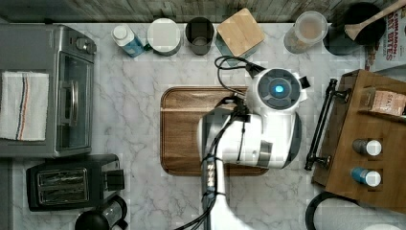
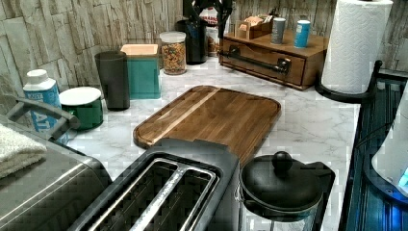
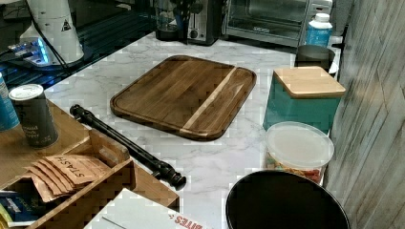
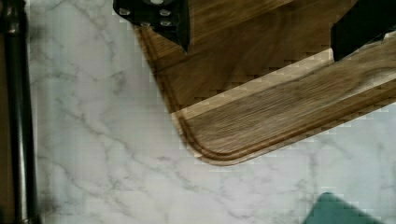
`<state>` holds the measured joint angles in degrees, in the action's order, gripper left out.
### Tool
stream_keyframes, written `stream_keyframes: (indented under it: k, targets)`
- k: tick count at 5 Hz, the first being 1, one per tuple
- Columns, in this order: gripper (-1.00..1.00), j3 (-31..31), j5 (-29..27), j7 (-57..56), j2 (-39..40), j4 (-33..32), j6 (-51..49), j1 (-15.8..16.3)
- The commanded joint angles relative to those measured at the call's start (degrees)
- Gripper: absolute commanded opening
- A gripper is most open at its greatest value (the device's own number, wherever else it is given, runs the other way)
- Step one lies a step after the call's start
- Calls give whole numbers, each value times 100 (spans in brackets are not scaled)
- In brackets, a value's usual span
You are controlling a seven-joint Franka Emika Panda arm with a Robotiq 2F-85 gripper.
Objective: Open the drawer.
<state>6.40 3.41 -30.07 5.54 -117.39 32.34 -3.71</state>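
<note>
The drawer (image 2: 262, 61) is the dark wooden front of a small cabinet (image 1: 368, 139) at the top view's right, and it sits flush with the cabinet. Its long black bar handle (image 1: 321, 125) runs along the front on two brackets and also shows as the handle (image 3: 125, 144) and the handle (image 4: 18, 116). My gripper (image 4: 259, 28) hangs open above the corner of the wooden tray (image 4: 261, 107), its two black fingers (image 4: 156, 18) wide apart with nothing between them. The arm's white wrist (image 1: 277, 91) hovers over the tray's right end, a short way left of the handle.
A toaster oven (image 1: 67, 91) and a toaster (image 1: 67, 182) stand at the top view's left. Jars and canisters (image 1: 239, 31) line the back wall. A paper towel roll (image 2: 353, 43) stands beside the cabinet. Spice jars (image 1: 367, 147) rest on the cabinet top.
</note>
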Motion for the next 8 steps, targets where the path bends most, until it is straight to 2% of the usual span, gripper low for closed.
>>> stream_keyframes:
  k: [1, 2, 4, 5, 6, 8]
  targets:
    - [100, 746, -309, -1222, 479, 832, 521, -872]
    - [100, 640, -209, -1140, 471, 628, 970, -1026]
    - [100, 622, 371, -1516, 716, 784, 976, -891]
    - [100, 588, 378, -1575, 819, 784, 1201, -898]
    - [100, 583, 672, -1603, 926, 844, 1277, -837]
    - [100, 534, 516, -1967, 1425, 1215, 1157, -1070]
